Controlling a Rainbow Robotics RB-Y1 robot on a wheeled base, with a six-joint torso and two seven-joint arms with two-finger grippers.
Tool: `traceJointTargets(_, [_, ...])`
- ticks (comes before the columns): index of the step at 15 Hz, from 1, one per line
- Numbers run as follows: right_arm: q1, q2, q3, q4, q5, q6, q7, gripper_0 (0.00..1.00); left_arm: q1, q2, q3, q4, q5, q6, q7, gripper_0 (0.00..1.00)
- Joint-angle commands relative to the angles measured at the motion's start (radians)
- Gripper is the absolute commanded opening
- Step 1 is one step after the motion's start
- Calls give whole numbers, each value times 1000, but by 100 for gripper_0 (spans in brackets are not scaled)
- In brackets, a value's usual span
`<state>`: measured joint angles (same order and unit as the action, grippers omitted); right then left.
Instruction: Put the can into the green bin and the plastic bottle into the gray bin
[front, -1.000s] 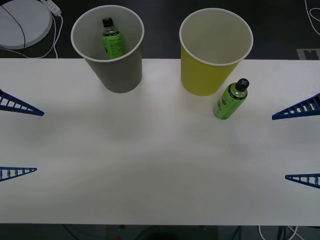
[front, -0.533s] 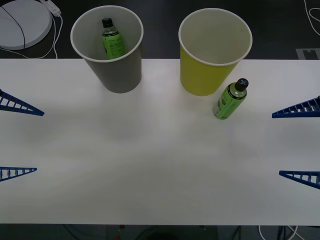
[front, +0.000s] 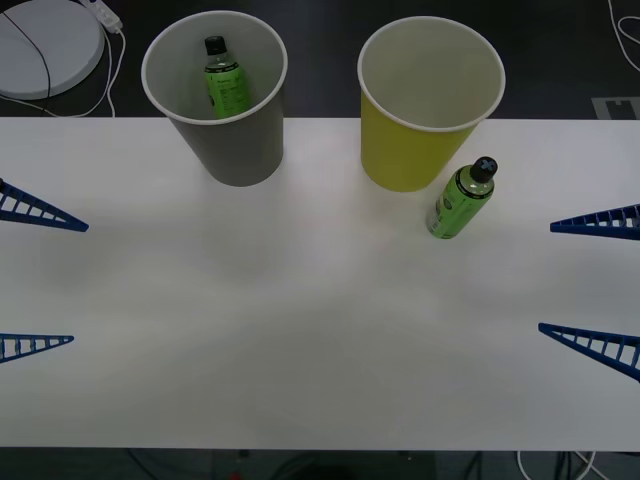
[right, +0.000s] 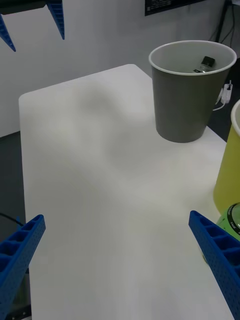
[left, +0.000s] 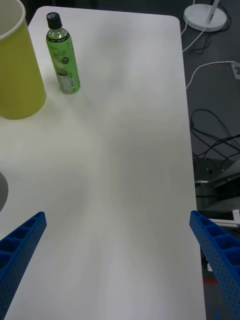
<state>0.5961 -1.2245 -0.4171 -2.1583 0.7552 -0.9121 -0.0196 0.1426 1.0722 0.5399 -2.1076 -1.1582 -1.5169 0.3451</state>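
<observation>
Right gripper (front: 592, 285): fingers spread apart, holding nothing, at the table's right edge, well apart from the bottle.
Left gripper (front: 37, 278): fingers likewise spread and unloaded, at the table's left edge.
Plastic bottle (front: 461, 197): stood upright on the white table (front: 300, 330), just beside the green bin (cross-marked black cap up).
Green bin (front: 425, 110): upright at the table's far side, right of the gray bin.
Gray bin (front: 222, 100): upright, with a second green bottle (front: 224, 80) inside.
</observation>
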Motion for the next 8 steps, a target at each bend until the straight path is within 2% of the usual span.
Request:
traceJointTargets(1, [39, 0, 14, 0, 0, 64, 29, 100, 0, 0, 0, 0, 0, 0, 0, 100])
traceJointTargets(8, [139, 17, 40, -11, -34, 251, 89, 100, 0, 0, 0, 0, 0, 0, 0, 100])
